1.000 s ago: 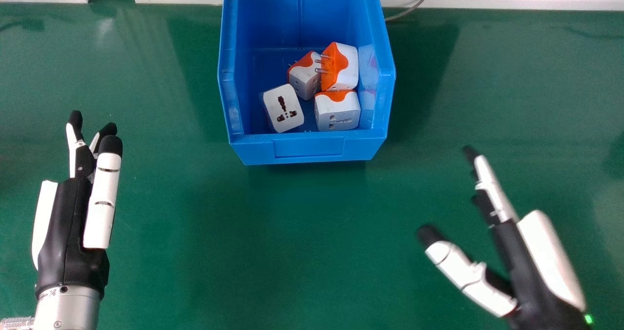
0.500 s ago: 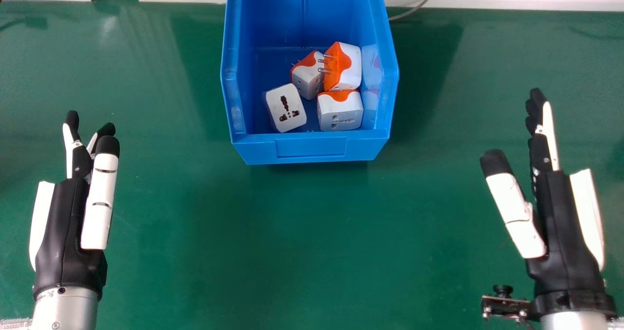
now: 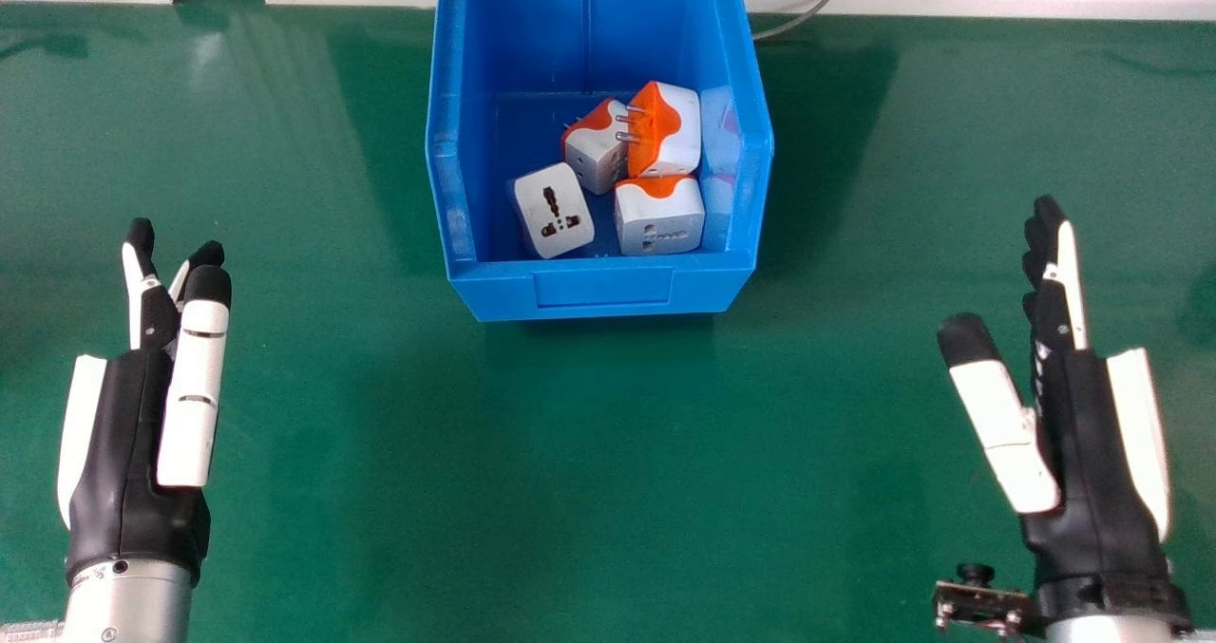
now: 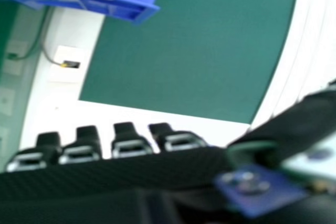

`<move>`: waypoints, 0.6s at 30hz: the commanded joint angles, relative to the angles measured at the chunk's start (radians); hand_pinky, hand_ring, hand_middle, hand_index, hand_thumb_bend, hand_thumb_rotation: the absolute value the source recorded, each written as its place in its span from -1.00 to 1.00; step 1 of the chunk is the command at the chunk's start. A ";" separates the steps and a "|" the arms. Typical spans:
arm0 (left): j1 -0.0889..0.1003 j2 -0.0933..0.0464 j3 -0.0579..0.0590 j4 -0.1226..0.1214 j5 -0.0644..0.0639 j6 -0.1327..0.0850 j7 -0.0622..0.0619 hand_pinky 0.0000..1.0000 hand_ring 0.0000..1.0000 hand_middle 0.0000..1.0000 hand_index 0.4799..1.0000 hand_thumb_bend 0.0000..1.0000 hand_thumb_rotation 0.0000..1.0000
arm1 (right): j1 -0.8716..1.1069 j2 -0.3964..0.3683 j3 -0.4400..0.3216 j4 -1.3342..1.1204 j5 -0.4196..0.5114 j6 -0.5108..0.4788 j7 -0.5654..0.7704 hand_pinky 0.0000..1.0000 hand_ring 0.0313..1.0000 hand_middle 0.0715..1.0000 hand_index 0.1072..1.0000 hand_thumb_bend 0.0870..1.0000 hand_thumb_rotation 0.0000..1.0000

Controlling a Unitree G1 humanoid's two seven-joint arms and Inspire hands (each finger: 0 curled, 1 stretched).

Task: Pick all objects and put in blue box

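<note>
Standing wide, the right hand has fingers extended, thumb apart. The left hand, opposite, is likewise open. Between them and farther forward, the blue box rests on the green table, containing four plug adapters, three showing orange.

No readable text, label, brand, number or sign appears on the front panel of the blue box, while the small dark marks at the wrist end of the silver left forearm are too tiny to read.
</note>
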 commanded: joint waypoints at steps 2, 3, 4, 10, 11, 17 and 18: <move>-0.011 0.015 0.008 0.004 -0.006 -0.039 -0.006 1.00 0.95 0.93 0.96 0.07 1.00 | -0.005 0.009 -0.013 -0.009 0.017 -0.025 0.002 0.99 1.00 1.00 1.00 0.03 1.00; -0.013 0.016 0.008 0.010 -0.004 -0.046 -0.004 1.00 0.95 0.93 0.96 0.07 1.00 | -0.006 0.011 -0.014 -0.006 0.019 -0.027 0.004 1.00 1.00 1.00 1.00 0.04 1.00; -0.013 0.016 0.007 0.014 -0.003 -0.052 -0.004 1.00 0.94 0.92 0.94 0.07 1.00 | -0.006 0.011 -0.015 -0.004 0.022 -0.028 0.008 1.00 1.00 1.00 1.00 0.03 1.00; -0.002 0.015 0.002 0.008 0.019 -0.058 0.009 0.93 0.89 0.88 0.87 0.05 1.00 | -0.011 0.025 -0.015 0.005 0.035 -0.030 0.015 1.00 1.00 1.00 1.00 0.04 1.00; -0.001 0.015 0.003 0.011 0.020 -0.065 0.009 0.91 0.88 0.88 0.86 0.05 1.00 | -0.012 0.028 -0.014 0.009 0.042 -0.037 0.017 1.00 1.00 1.00 1.00 0.05 1.00; 0.002 0.010 0.006 0.021 0.018 -0.067 0.011 0.91 0.85 0.85 0.82 0.07 1.00 | -0.008 0.043 -0.006 -0.016 0.068 -0.018 0.045 0.91 1.00 1.00 1.00 -0.09 1.00; 0.002 0.010 0.007 0.027 0.023 -0.076 0.013 0.91 0.85 0.85 0.81 0.08 1.00 | -0.007 0.047 -0.004 -0.020 0.063 -0.015 0.045 0.91 1.00 1.00 1.00 -0.07 1.00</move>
